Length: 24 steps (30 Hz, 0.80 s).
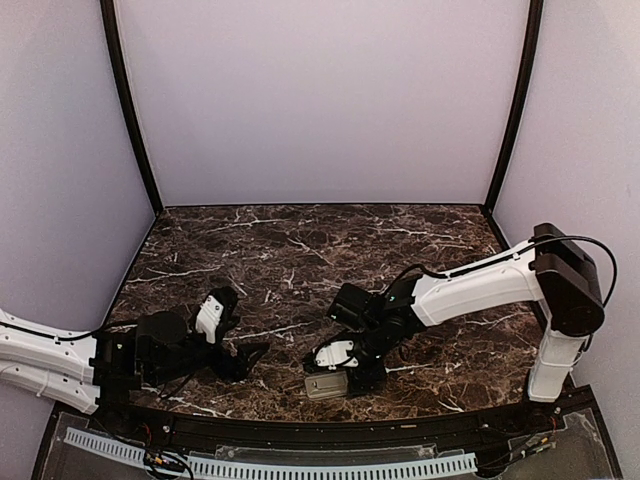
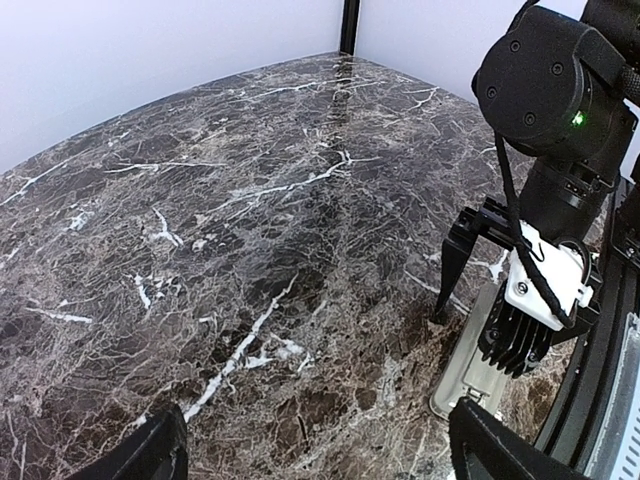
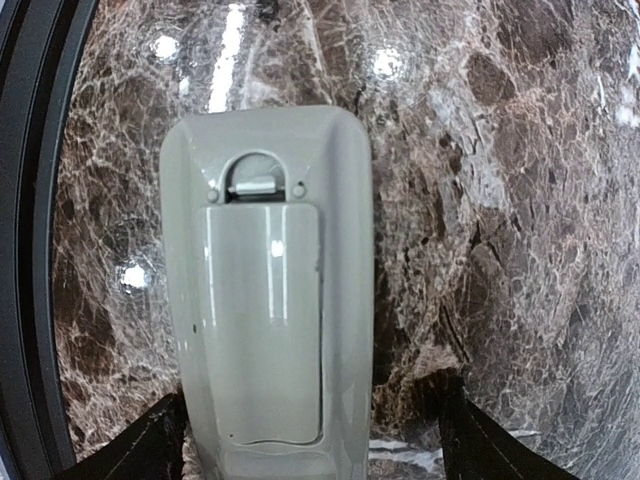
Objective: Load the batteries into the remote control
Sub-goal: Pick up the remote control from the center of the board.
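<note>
right gripper (image 1: 352,378) hangs over one end of the remote (image 1: 322,386), fingers (image 3: 150,445) spread wide either side of it, no clear contact. remote lies back up (grey cover (image 3: 265,320) seated in place) at approx 6 o'clock on the marble table (image 1: 300,240), right by the near edge. left gripper (image 1: 245,358) is raised at approx 7 o'clock, fingers (image 2: 150,450) spread w/ only bare table btwn them, apart from the remote.
</note>
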Available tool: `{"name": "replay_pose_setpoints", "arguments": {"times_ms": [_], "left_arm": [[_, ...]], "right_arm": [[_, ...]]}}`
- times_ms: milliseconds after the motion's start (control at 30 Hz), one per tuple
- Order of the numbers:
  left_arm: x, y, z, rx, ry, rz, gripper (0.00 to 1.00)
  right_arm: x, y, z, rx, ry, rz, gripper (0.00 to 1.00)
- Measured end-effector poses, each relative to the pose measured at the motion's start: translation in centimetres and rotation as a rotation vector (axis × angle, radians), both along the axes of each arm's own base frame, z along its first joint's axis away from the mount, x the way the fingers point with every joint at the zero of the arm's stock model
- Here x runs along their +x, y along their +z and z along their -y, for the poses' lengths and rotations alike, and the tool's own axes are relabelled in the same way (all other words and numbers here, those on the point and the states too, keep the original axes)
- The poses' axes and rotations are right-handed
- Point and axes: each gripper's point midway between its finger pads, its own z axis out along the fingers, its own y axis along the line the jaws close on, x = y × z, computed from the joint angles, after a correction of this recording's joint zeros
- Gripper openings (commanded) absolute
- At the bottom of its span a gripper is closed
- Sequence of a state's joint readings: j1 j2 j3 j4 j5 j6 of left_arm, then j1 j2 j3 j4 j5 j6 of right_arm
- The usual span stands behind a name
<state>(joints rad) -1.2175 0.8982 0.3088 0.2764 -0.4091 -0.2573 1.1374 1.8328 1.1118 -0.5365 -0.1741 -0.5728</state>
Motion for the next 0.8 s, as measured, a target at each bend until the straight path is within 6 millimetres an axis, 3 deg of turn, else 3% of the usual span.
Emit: {"name": "replay_pose_setpoints", "arguments": {"times_ms": [167, 533, 800], "left_arm": [[0.26, 0.14, -0.10, 0.005, 0.004, 0.009, 0.90], [0.60, 0.52, -0.39, 0.005, 0.011, 0.025, 0.90], [0.58, 0.94, -0.43, -0.009, 0.010, 0.030, 0.89]], "right_arm": [[0.11, -0.09, -0.11, 0.001, -0.016, 0.011, 0.77], [-0.46, -0.09, -0.33, 0.003, -0.037, 0.008, 0.43], [-0.48, 0.01, -0.43, 0.007, -0.064, -0.001, 0.37]]}}
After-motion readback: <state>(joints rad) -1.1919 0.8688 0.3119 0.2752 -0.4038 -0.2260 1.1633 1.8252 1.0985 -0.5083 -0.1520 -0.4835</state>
